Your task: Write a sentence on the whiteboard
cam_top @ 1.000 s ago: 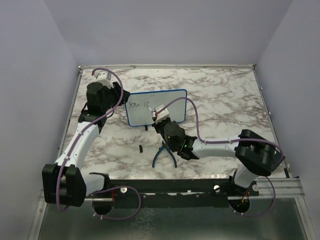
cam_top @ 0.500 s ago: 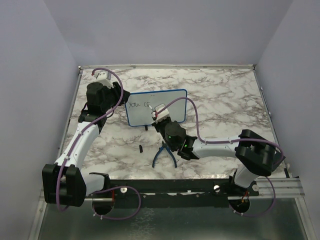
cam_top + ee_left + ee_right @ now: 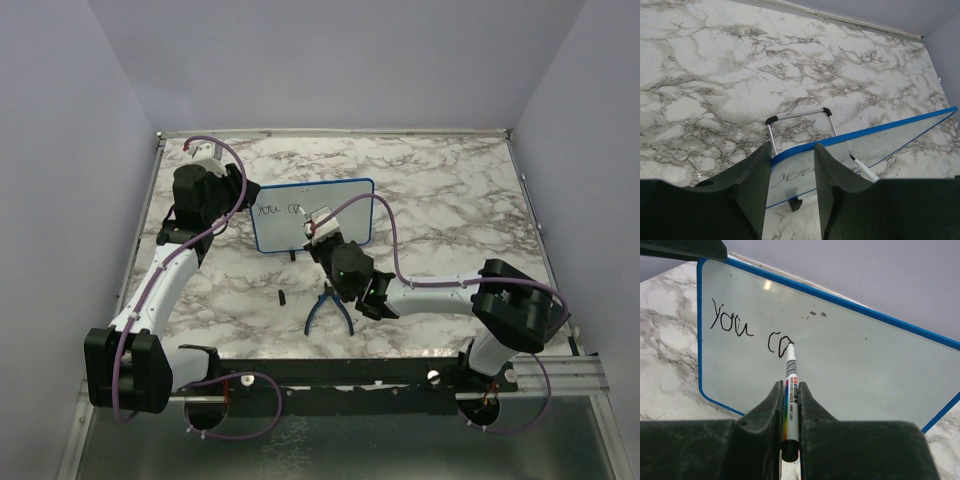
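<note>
The whiteboard (image 3: 280, 232) stands tilted on its stand at mid-table, blue-framed. On it the sentence (image 3: 732, 325) reads "you c" plus a part-drawn letter in black. My right gripper (image 3: 791, 384) is shut on a white marker (image 3: 790, 360), whose tip touches the board at the end of the last stroke. In the top view the right gripper (image 3: 322, 232) sits low in front of the board. My left gripper (image 3: 792, 147) is at the board's top-left corner (image 3: 875, 145), jaws apart, the blue top edge running across the gap. Whether its fingers touch the board I cannot tell.
Blue-handled pliers (image 3: 328, 308) lie on the marble table just in front of the right wrist. A small black piece (image 3: 283, 297) lies to their left. The board's wire stand (image 3: 800, 116) props it from behind. Purple walls close in the table on three sides.
The marker tip has moved a little to the right on the board, and the second letter after "you" has gained more stroke. The left arm has stayed still.
</note>
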Controlling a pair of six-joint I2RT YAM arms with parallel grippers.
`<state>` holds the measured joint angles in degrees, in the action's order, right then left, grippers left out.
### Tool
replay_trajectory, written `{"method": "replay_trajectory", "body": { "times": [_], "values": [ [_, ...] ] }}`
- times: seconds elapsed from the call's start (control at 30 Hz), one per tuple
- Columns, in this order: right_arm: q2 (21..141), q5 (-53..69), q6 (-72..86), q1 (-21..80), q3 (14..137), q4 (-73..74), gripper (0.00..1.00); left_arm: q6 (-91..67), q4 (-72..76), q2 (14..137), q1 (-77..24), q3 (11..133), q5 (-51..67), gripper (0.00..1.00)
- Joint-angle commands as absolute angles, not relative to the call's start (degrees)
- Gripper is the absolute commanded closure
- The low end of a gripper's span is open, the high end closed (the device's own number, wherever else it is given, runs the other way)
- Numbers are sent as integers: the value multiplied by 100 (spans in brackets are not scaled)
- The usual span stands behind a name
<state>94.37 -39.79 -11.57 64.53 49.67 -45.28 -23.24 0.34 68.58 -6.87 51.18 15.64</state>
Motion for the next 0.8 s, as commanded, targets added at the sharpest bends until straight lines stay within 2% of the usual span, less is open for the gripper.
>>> {"method": "replay_trajectory", "body": {
  "times": [0.0,0.77],
  "values": [
    [9347,-4257,-1258,6403,5159,-4725,99,-2313,-45,6785,-707,5049,1798,60],
    [9396,-4262,-694,6399,4865,-4141,99,-2312,-45,6794,-712,5054,1802,60]
  ]
}}
